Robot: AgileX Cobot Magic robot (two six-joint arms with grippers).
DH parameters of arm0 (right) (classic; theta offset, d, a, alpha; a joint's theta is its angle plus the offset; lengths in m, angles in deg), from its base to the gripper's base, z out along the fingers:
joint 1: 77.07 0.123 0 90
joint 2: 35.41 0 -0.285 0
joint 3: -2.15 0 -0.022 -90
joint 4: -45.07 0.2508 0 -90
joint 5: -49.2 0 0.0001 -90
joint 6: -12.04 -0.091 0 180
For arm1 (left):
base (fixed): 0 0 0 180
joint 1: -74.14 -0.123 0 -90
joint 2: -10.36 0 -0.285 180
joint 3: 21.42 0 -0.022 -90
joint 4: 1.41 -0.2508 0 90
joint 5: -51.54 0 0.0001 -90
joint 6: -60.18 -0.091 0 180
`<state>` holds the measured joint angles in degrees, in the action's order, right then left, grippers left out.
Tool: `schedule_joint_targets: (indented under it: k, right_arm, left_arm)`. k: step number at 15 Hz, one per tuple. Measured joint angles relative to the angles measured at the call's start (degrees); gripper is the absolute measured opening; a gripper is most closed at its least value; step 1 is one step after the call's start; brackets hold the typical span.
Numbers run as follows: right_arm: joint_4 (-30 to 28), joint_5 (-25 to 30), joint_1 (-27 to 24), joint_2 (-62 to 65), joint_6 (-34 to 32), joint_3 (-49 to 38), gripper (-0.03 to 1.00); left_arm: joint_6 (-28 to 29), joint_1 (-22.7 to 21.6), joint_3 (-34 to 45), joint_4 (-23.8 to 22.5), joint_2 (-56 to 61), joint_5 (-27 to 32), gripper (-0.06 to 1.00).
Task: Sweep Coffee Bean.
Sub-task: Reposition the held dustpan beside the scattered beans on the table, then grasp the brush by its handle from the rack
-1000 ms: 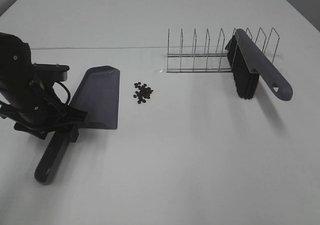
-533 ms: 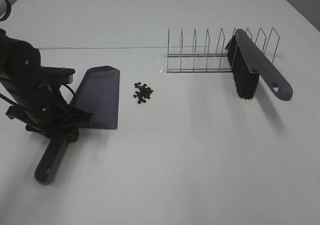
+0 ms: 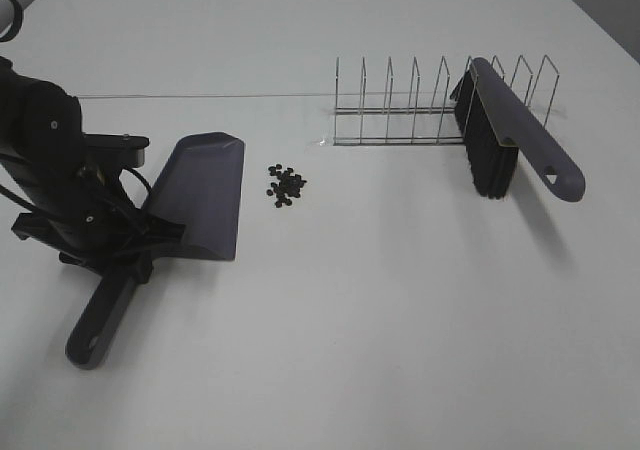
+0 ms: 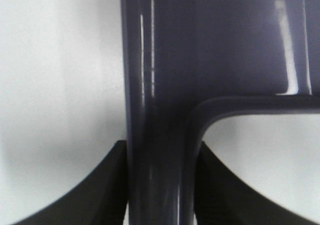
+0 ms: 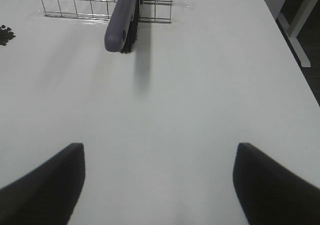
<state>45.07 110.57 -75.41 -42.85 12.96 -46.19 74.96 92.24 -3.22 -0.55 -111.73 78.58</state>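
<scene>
The coffee beans (image 3: 285,184) lie in a small loose cluster on the white table, just right of the dustpan's mouth; they also show at the edge of the right wrist view (image 5: 6,34). The grey-purple dustpan (image 3: 200,195) rests on the table with its handle (image 3: 100,320) pointing to the near left. My left gripper (image 3: 135,260) is shut on the dustpan handle where it meets the pan; the wrist view shows both fingers (image 4: 100,185) pressed against the handle (image 4: 160,110). My right gripper (image 5: 159,185) is open and empty above bare table, out of the exterior view.
A grey brush with black bristles (image 3: 510,135) leans in a wire rack (image 3: 400,110) at the back right; the brush (image 5: 122,20) and rack (image 5: 75,0) also show in the right wrist view. The table's right edge (image 5: 287,45) is near.
My left arm has shifted a little to the right, and the dustpan's mouth has turned slightly toward the beans. The beans and brush have not moved.
</scene>
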Motion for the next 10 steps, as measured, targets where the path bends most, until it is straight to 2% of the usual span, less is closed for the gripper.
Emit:
schedule_joint_targets:
  k: [7, 9, 10]
  right_arm:
    - [-0.6, -0.1, 0.0, -0.4, 0.0, 0.0, 0.77]
    - [-0.7, -2.4, 0.0, -3.7, 0.0, 0.9, 0.77]
    - [-0.8, -5.4, 0.0, -6.7, 0.0, 1.4, 0.77]
  left_arm:
    - [0.2, 0.0, 0.1, -0.5, 9.3, 1.6, 0.36]
    - [0.2, 0.0, 0.1, -0.5, 10.3, 1.7, 0.36]
    - [0.2, 0.0, 0.1, -0.5, 10.3, 1.7, 0.36]
